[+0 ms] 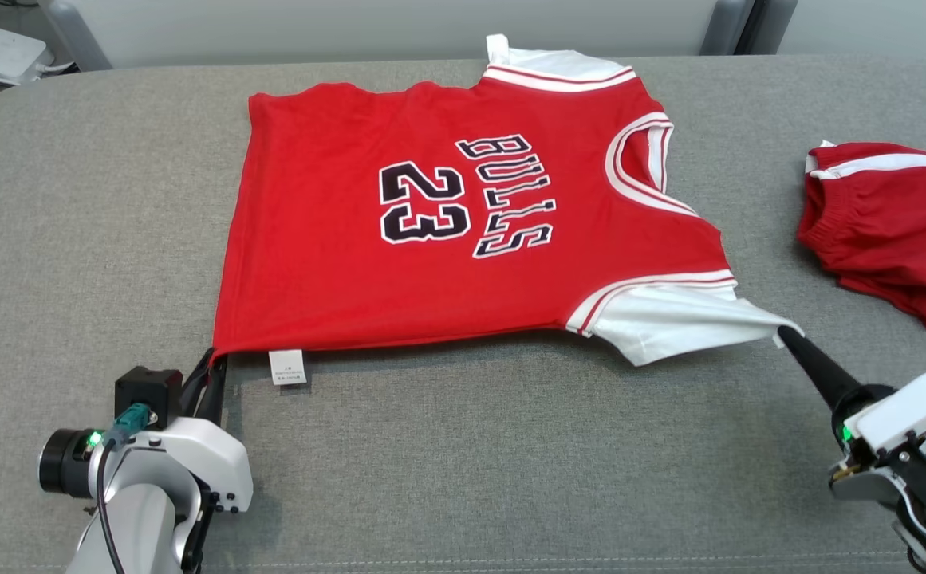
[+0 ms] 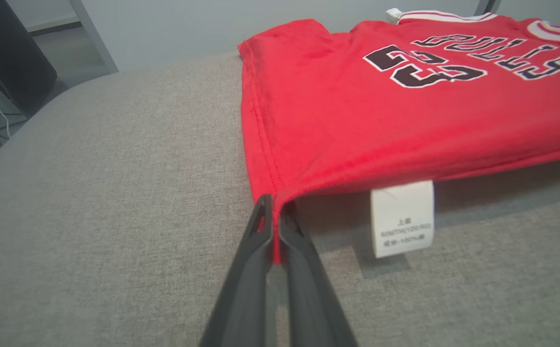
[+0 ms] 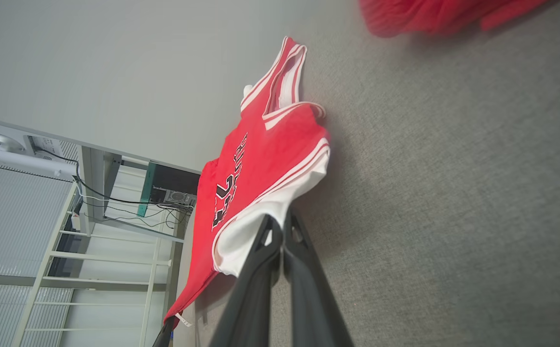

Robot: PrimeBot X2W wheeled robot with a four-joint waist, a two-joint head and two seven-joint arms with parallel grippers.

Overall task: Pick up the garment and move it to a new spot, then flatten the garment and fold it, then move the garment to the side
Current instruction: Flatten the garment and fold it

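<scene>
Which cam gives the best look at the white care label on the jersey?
Left wrist view: the care label hangs close and large under the jersey edge, with its print visible. Head view shows it small, beside the left gripper. Right wrist view shows just a tiny white sliver at the far corner.

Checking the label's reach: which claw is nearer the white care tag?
Left. The left claw pinches the jersey at its hem corner, right beside the white care tag. The right claw grips the white sleeve at the far end.
</scene>
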